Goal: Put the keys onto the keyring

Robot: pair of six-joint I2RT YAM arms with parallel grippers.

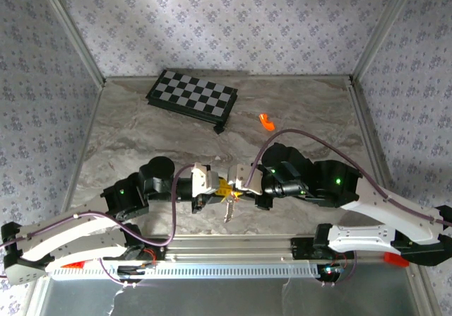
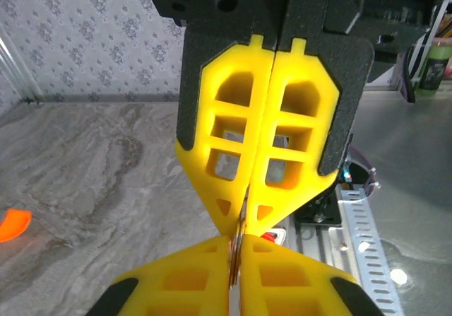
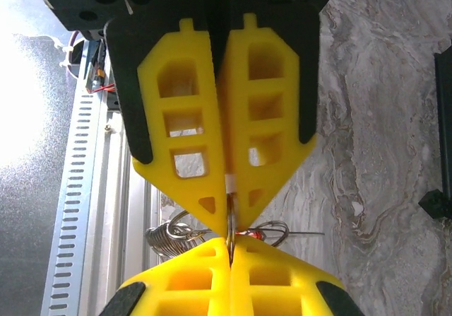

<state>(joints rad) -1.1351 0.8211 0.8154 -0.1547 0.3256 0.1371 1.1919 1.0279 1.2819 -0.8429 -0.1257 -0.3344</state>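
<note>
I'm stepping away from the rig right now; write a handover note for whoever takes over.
Left claw: shut on the keyring.
Right claw: shut, tip to tip with it, on the same ring.
Chain hangs below, over the table's near edge.
A red key sits at the ring; threaded or not, cannot tell.
Done: nothing confirmed.
Left: check that key, thread the other.

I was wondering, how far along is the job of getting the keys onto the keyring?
Done: the keyring is picked up, chain dangling. In hand: left gripper and right gripper, both shut, pinch it tip to tip, a red key at the joint. Left: whether any key is threaded cannot be told.
</note>
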